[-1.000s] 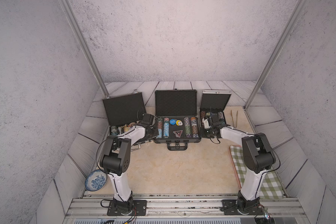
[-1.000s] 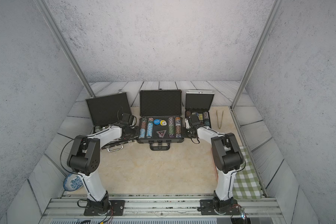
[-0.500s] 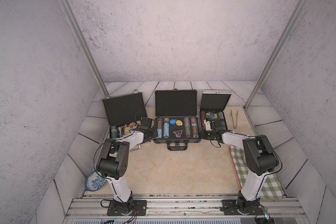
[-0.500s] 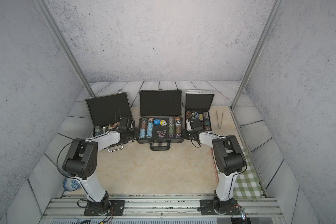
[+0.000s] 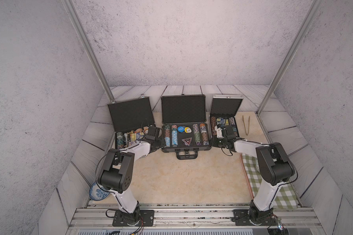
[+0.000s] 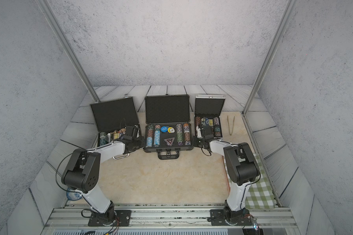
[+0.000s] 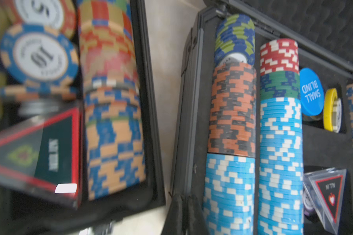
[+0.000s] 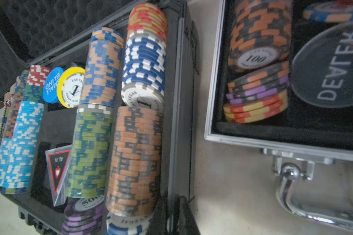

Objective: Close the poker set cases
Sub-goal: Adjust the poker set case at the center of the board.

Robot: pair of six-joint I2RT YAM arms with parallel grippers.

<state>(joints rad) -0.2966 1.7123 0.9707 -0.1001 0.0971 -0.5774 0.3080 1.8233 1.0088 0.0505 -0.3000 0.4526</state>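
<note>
three cases open on the bench point(image 5: 181, 179), lids up. grey case point(image 5: 183, 109) in the middle, black case point(image 5: 130, 115) left of it, silver case point(image 5: 225, 106) right of it. left fingers point(image 7: 177, 215) shut on grey case's left wall. right fingers point(image 8: 186, 215) closed on its right wall.

Both top views look down from high at the front over the whole bench point(image 5: 188, 179). My wrist cameras sit close, sharing the large dark-grey case point(image 7: 190, 122) from opposite sides.
</note>
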